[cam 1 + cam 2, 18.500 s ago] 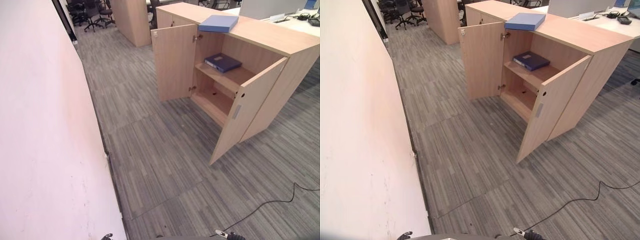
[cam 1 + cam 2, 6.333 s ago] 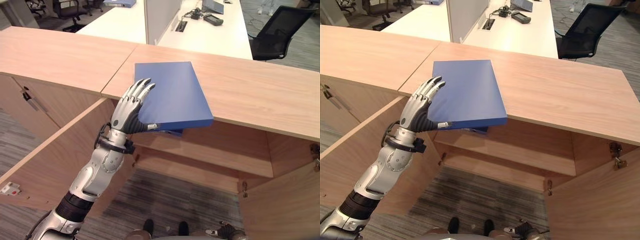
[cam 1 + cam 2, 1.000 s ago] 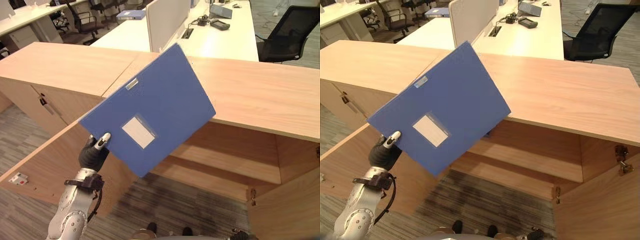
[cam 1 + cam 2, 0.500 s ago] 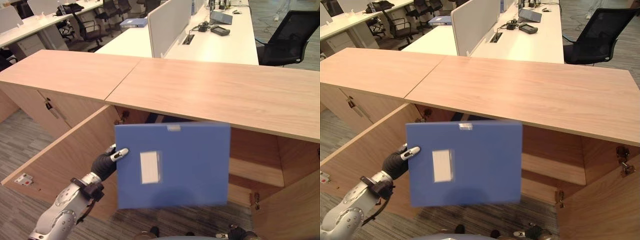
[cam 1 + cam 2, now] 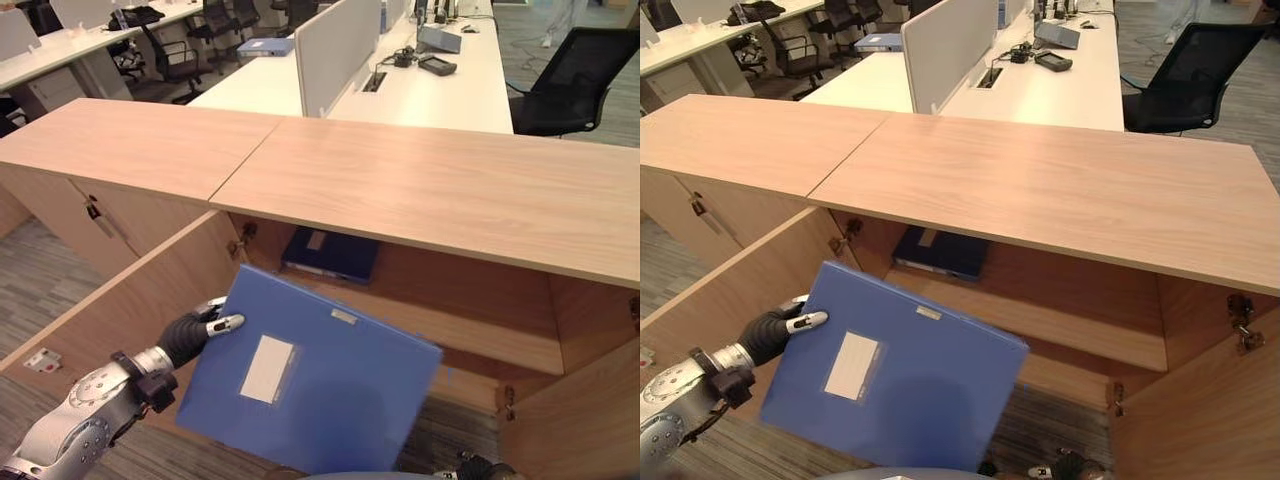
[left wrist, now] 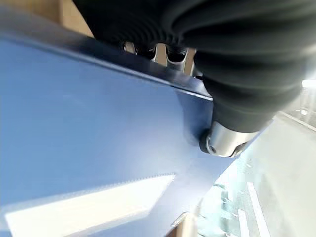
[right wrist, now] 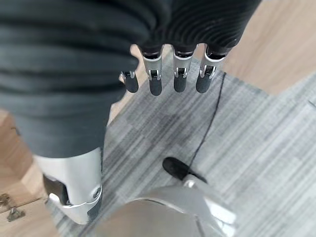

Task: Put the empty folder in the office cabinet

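Note:
The blue folder [image 5: 310,385], with a white label on its cover, hangs tilted in front of the open wooden cabinet [image 5: 430,190], below its top and level with the shelf [image 5: 470,335]. My left hand [image 5: 195,332] is shut on the folder's left edge, with the thumb [image 6: 224,140] pressed on the cover [image 6: 89,128]. A dark blue binder [image 5: 330,253] lies flat on the shelf, at its left end. My right hand [image 7: 168,74] hangs low over the grey carpet with straight fingers and holds nothing.
The cabinet's left door [image 5: 110,320] stands open just beside my left hand, and the right door [image 5: 590,420] is open at the lower right. Behind the cabinet are white desks with a partition [image 5: 335,50], another blue folder [image 5: 265,46] and a black chair [image 5: 570,95].
The folder has come down from upright before the cabinet top to a lower, flatter tilt at shelf height. The binder on the shelf has come into sight behind it.

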Motion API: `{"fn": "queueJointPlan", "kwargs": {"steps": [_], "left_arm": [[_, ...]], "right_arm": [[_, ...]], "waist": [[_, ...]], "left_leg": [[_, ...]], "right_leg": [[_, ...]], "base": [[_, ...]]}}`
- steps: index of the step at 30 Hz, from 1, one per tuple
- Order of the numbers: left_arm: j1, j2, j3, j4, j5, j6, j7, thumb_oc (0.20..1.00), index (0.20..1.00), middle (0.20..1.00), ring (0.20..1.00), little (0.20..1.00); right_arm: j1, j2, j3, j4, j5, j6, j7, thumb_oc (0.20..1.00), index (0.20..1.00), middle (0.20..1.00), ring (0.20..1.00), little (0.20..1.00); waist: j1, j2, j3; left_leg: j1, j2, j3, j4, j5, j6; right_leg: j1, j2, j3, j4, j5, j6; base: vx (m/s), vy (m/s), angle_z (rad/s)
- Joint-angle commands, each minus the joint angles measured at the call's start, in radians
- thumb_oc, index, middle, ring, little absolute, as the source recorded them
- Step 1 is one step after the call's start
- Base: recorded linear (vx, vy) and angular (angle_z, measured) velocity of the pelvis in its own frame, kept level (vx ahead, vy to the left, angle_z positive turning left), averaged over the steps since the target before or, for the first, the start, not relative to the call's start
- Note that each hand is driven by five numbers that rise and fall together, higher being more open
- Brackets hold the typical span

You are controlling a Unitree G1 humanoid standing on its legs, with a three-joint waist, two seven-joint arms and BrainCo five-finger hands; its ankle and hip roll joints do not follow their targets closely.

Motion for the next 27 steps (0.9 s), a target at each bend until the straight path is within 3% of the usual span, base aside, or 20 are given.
{"fn": "queueJointPlan", "kwargs": {"steps": [1,5,6,7,8,17,22,27], "left_arm": [[0.011,0.057,0.01,0.008,0.219,-0.072,0.004,0.2,0.2,0.2,0.2,0.2],[0.016,0.059,0.019,0.058,0.378,-0.086,0.032,0.2,0.2,0.2,0.2,0.2],[0.025,0.053,0.045,0.087,0.499,-0.091,0.05,0.2,0.2,0.2,0.2,0.2],[0.025,0.052,0.045,0.087,0.5,-0.092,0.051,0.2,0.2,0.2,0.2,0.2],[0.034,0.044,0.078,0.106,0.613,-0.096,0.063,0.2,0.2,0.2,0.2,0.2],[0.099,-0.064,0.24,0.102,0.808,-0.102,0.127,0.2,0.2,0.2,0.2,0.2],[0.078,-0.145,0.27,0.139,0.769,-0.111,0.139,0.2,0.2,0.2,0.2,0.2],[0.051,-0.17,0.268,0.089,0.676,-0.124,0.121,0.2,0.2,0.2,0.2,0.2]], "right_arm": [[-0.083,-0.039,0.034,-0.126,0.091,-0.028,0.0,1.0,1.0,1.0,1.0,1.0],[-0.067,-0.11,0.031,-0.347,0.126,-0.032,0.007,1.0,1.0,1.0,1.0,1.0],[-0.041,-0.158,0.016,-0.469,0.131,-0.04,0.01,1.0,1.0,1.0,1.0,1.0],[-0.039,-0.16,0.015,-0.473,0.131,-0.037,0.01,1.0,1.0,1.0,1.0,1.0],[-0.017,-0.198,-0.007,-0.564,0.135,-0.039,0.019,1.0,1.0,1.0,1.0,1.0],[0.04,-0.281,-0.097,-0.808,0.189,-0.026,0.058,1.0,1.0,1.0,1.0,1.0],[0.077,-0.365,-0.171,-1.079,0.349,-0.035,0.157,1.0,1.0,1.0,1.0,1.0],[0.049,-0.427,-0.134,-1.171,0.343,-0.032,0.222,1.0,1.0,1.0,1.0,1.0]], "waist": [[-0.001,-0.072,-0.018],[-0.005,-0.075,-0.017],[-0.007,-0.077,-0.014],[-0.009,-0.077,-0.016],[-0.01,-0.08,-0.016],[-0.01,-0.085,-0.016],[-0.015,-0.092,-0.015],[-0.012,-0.093,-0.019]], "left_leg": [[-0.059,-0.02,-0.001,0.042,-0.015,0.006],[-0.059,-0.018,0.004,0.04,-0.016,0.006],[-0.053,-0.015,0.007,0.039,-0.021,0.006],[-0.058,-0.016,0.004,0.038,-0.017,0.006],[-0.058,-0.015,0.004,0.037,-0.019,0.007],[-0.058,-0.015,0.006,0.034,-0.027,0.011],[-0.057,-0.013,0.012,0.032,-0.029,0.01],[-0.056,-0.01,0.013,0.028,-0.029,0.009]], "right_leg": [[0.023,-0.022,-0.005,0.008,-0.091,0.052],[0.02,-0.025,-0.005,0.008,-0.089,0.055],[0.022,-0.025,-0.004,0.008,-0.09,0.057],[0.018,-0.027,-0.006,0.008,-0.089,0.057],[0.016,-0.028,-0.006,0.008,-0.089,0.058],[0.012,-0.031,-0.009,0.008,-0.092,0.057],[0.01,-0.033,-0.008,0.008,-0.091,0.057],[0.009,-0.034,-0.007,0.008,-0.09,0.058]], "base": [[0.0,-0.012,-0.06],[0.0,-0.002,-0.01],[0.0,0.0,0.0],[0.0,0.0,0.0],[0.0,0.0,0.0],[0.0,0.0,0.0],[0.0,0.0,-0.01],[0.0,0.0,0.0]]}}
